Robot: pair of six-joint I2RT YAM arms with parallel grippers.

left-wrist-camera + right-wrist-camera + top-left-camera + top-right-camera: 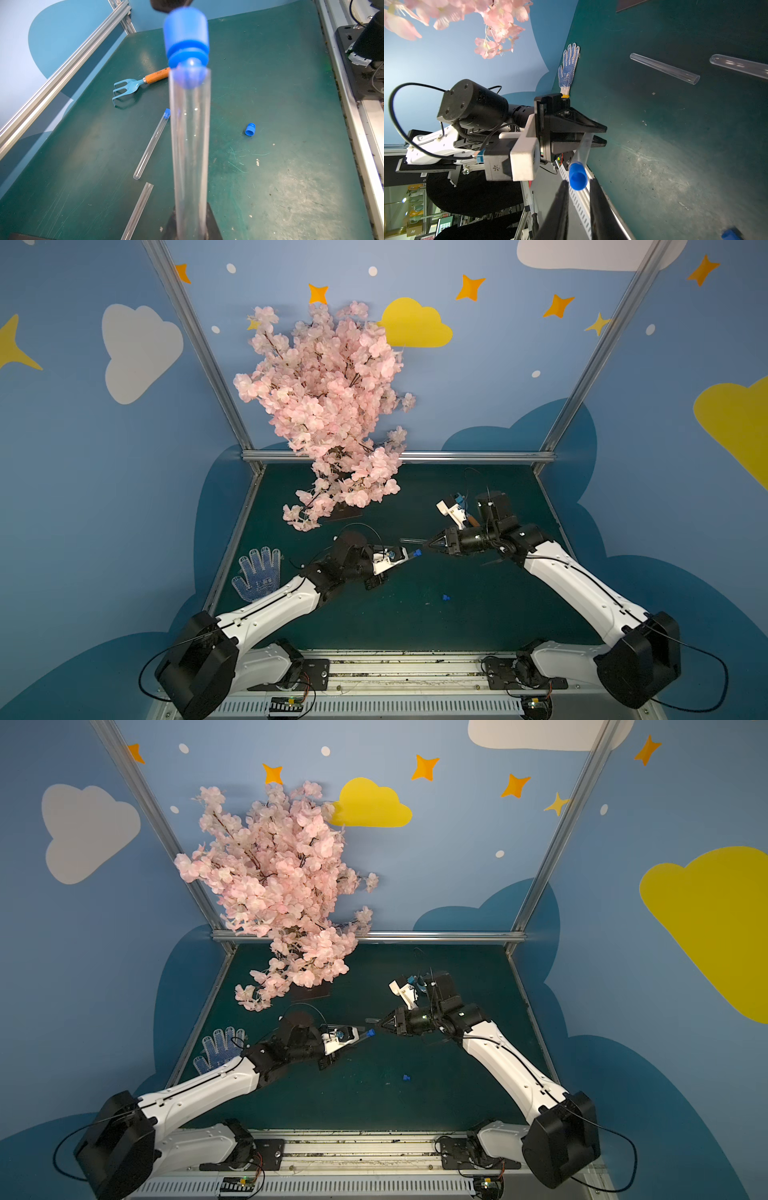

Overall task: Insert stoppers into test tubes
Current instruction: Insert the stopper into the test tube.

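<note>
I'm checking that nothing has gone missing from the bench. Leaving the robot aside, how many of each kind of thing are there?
test tube: 3
blue stopper: 3
toy rake: 1
work glove: 1
pink blossom tree: 1
Total: 9

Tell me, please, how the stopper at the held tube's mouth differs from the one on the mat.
The mouth stopper is raised, resting in the tube that the left claw grips; the mat stopper lies on its side. The right claw flanks the mouth stopper; nothing touches the mat stopper. Both are bright blue, stepped.
</note>
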